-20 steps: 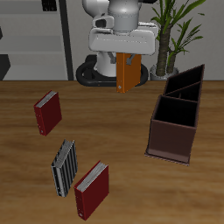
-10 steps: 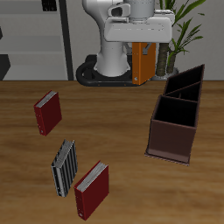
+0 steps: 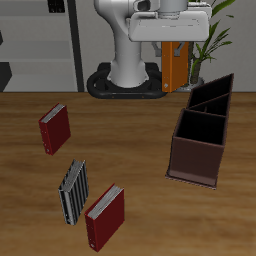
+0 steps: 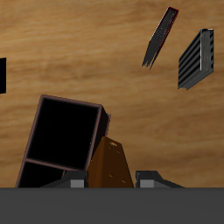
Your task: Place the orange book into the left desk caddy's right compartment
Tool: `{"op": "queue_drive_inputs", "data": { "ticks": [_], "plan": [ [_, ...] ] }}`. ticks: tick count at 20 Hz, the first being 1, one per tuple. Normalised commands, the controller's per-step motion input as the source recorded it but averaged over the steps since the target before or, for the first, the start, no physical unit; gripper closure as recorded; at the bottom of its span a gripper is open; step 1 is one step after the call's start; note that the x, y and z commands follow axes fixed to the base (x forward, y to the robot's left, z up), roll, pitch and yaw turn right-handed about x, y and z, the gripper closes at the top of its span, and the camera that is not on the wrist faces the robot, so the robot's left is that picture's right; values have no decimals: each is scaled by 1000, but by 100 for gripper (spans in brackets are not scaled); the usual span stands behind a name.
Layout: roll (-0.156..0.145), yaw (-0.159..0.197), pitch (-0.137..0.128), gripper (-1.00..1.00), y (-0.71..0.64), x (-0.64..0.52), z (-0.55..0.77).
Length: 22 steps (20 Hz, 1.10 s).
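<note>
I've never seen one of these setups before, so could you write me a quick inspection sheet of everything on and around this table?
Surface: wooden table, no spills or marks seen.
Job's things: orange book held upright in the air above the table; left desk caddy, reddish-brown, open-topped, its compartments look empty.
Clutter: dark red book farther back; second dark red book and striped book near the table's front edge.
Tool: tool closed on the orange book, high above the table.
Cables: nothing seen.
Surroundings: potted plant and grey shelving behind the robot.
</note>
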Motion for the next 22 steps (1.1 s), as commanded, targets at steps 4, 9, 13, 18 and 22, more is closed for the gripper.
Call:
{"op": "queue_drive_inputs", "data": {
  "ticks": [4, 9, 13, 18, 22],
  "plan": [
    [-3, -2, 4, 100, 150, 210, 76],
    [-27, -3, 9, 100, 185, 400, 14],
    [-4, -18, 27, 100, 230, 337, -70],
    [16, 13, -2, 100, 283, 250, -37],
    [10, -19, 26, 100, 251, 161, -104]
  ]
}}
